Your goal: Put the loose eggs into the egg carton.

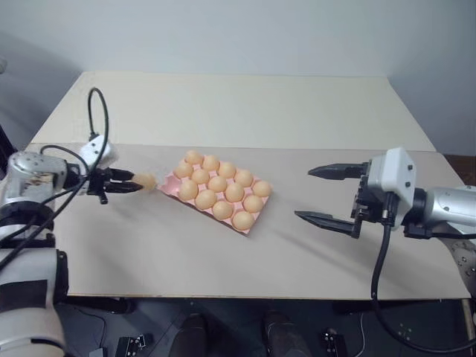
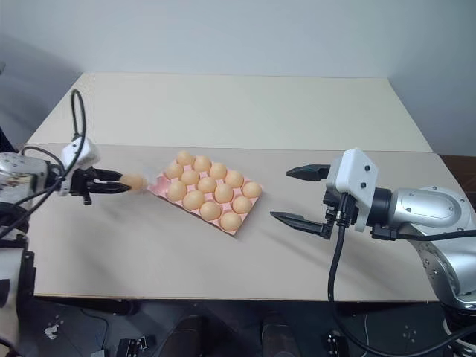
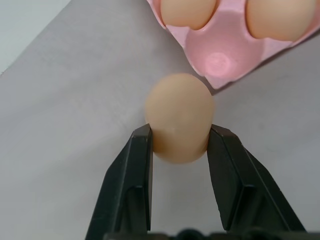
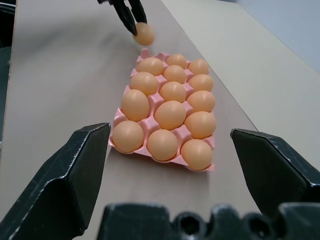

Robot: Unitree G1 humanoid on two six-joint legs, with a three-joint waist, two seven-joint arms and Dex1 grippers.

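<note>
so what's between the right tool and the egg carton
Nothing: bare table lies between the open right tool and the egg carton, as the left eye view shows.

Even, soft lighting is observed; faint shadows are cast on the table (image 1: 223, 111); slight blur is noted throughout.

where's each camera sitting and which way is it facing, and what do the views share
Left eye view: on the head, looking forward and down at the table; both arms show.
Right eye view: beside it, the same scene.
Left wrist view: looks along the left gripper, shut on an egg, toward the egg carton's empty corner cup.
Right wrist view: looks between the open right gripper's fingers at the carton.
Shared: the right wrist view also catches the left gripper holding that egg, at the carton's far end.
</note>
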